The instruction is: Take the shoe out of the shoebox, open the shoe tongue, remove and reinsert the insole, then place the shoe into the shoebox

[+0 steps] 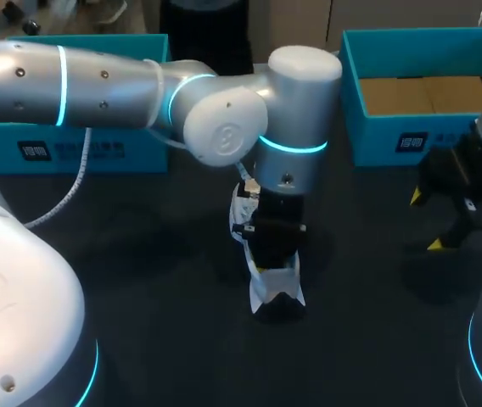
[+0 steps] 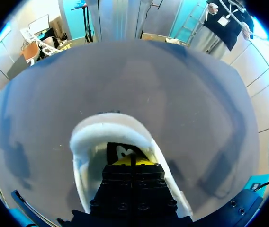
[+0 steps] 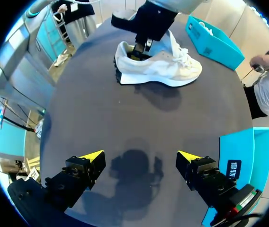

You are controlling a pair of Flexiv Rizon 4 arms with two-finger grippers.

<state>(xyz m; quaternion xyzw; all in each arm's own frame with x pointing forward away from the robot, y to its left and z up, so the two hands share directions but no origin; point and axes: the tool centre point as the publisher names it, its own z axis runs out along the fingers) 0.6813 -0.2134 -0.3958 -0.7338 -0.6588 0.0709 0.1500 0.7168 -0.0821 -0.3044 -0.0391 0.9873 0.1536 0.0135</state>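
Start at 10 o'clock on your table: a teal box sits at the far edge. Your left arm comes in over it and reaches to the middle, where it points steeply down.

The shoe is there at the centre. It is white, out of both boxes, and stands on its sole on the dark tabletop. In the head view its heel points toward 6 o'clock.

Your left gripper is down inside the shoe's opening. Its yellow tips are pressed together, just short of a black patch inside the heel. You cannot tell whether anything is pinched between them. The white collar curves round ahead of the tips.

At 2 o'clock a second teal box stands open, with brown cardboard in its bottom.

At 3 o'clock your right gripper hangs above the table, well apart from the shoe. Its fingers are spread wide and hold nothing. From its wrist view the shoe lies ahead of it, side-on, with the laces toward the far box.
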